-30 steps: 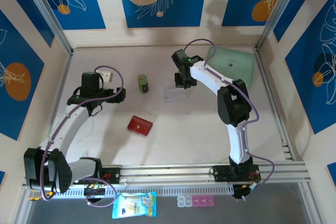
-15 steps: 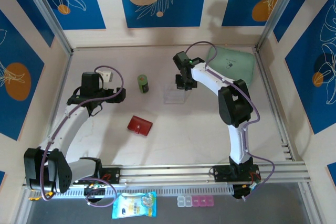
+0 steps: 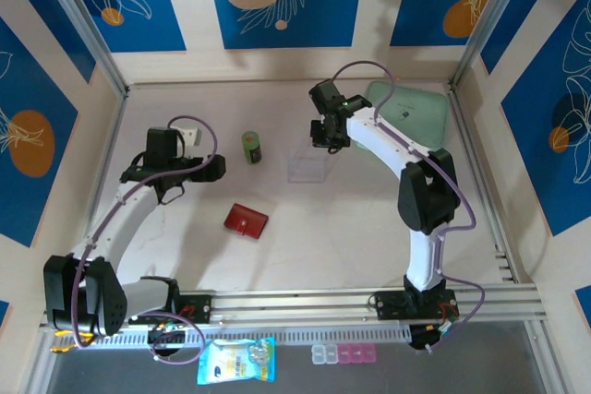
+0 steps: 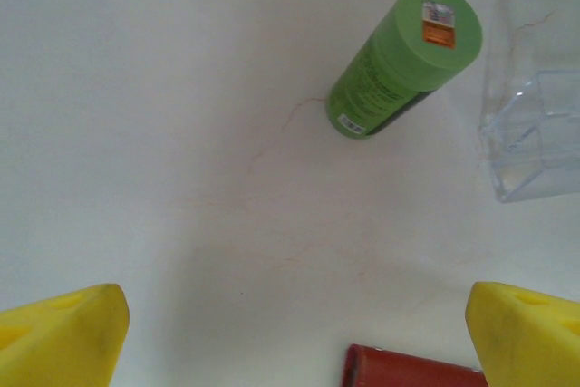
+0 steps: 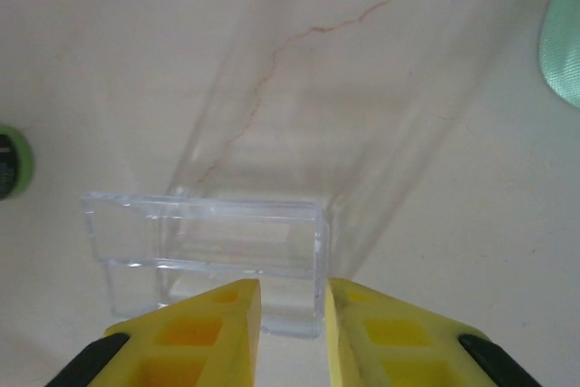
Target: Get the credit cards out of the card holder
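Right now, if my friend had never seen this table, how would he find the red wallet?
Start at the pale table and look a little left of its middle. Closer to the front edge than the green can and the clear box lies the card holder. It is the only small, flat, red thing there.

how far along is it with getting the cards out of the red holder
Done: nothing yet. The card holder lies shut, and no cards are out. In hand: nothing. The left gripper hangs wide open close to the holder, and the right gripper hovers at the clear box with its jaws slightly parted. Left: grasp the holder, open it and pull out the cards.
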### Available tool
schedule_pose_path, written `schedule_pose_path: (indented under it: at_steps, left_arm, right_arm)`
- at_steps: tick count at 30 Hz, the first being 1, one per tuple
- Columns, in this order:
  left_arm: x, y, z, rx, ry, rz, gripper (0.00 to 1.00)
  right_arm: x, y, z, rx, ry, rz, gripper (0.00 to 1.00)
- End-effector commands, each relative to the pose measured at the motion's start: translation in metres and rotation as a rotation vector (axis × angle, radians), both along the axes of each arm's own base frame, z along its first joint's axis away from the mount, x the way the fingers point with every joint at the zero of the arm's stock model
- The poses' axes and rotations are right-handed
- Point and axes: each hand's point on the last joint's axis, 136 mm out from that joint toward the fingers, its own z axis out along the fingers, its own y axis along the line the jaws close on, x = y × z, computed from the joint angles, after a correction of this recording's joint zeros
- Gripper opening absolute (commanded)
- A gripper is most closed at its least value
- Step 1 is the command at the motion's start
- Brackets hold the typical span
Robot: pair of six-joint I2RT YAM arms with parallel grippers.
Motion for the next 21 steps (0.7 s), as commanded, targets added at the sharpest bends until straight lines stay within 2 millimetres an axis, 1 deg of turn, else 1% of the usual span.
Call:
schedule_pose_path:
  at_steps: [1, 4, 7, 13, 16, 21]
  left_arm:
    - [-0.007, -0.028, 0.004, -0.123, 0.065, -0.023, 0.94]
    - [-0.016, -0.051, -0.005, -0.137, 0.122, -0.074, 0.93]
    - [-0.025, -0.075, -0.017, -0.124, 0.167, -0.132, 0.91]
    - [-0.043, -0.117, -0.043, -0.038, 0.247, -0.241, 0.89]
    - [-0.047, -0.123, -0.061, -0.026, 0.293, -0.259, 0.89]
    - [-0.056, -0.140, -0.087, -0.064, 0.389, -0.352, 0.90]
  right_arm:
    - [-0.018, 0.004, 0.017, 0.057, -0.018, -0.008, 0.27]
    - [-0.030, 0.006, 0.014, 0.091, -0.013, -0.011, 0.28]
    - [-0.039, 0.003, 0.010, 0.103, -0.015, -0.021, 0.29]
    - [-0.057, -0.007, 0.002, 0.119, -0.004, -0.038, 0.29]
    - [-0.063, -0.009, 0.001, 0.138, -0.010, -0.046, 0.29]
    - [-0.071, -0.012, 0.000, 0.143, -0.012, -0.050, 0.30]
